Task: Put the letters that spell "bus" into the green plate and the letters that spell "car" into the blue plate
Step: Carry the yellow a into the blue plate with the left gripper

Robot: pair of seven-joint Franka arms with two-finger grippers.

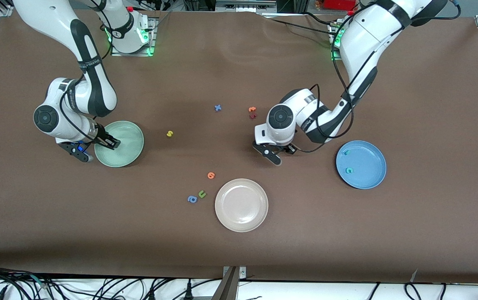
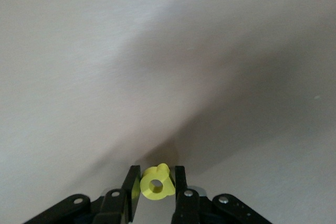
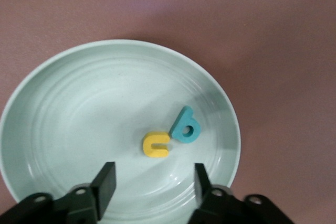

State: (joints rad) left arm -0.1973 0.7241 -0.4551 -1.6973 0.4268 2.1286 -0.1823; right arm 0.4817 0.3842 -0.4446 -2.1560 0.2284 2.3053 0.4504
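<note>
My left gripper [image 1: 275,157] is low over the brown table, beside the blue plate [image 1: 372,158]. In the left wrist view its fingers [image 2: 180,174] press both sides of the yellow a [image 2: 156,184]. Two teal letters lie in the blue plate, the r [image 1: 346,152] and the c [image 1: 349,170]. My right gripper [image 1: 111,143] hangs open over the green plate [image 1: 132,156]. The right wrist view shows that gripper [image 3: 155,182] empty above the plate [image 3: 52,77], with the yellow u [image 3: 156,145] and the teal b [image 3: 185,126] lying side by side in it. The yellow s [image 1: 169,133] lies on the table near the green plate.
A beige plate [image 1: 241,205] sits nearer the front camera, midway along the table. Beside it lie an orange letter [image 1: 210,175], a green u [image 1: 202,194] and a blue a [image 1: 192,199]. A blue x [image 1: 218,108] and orange and dark red letters [image 1: 252,112] lie farther back.
</note>
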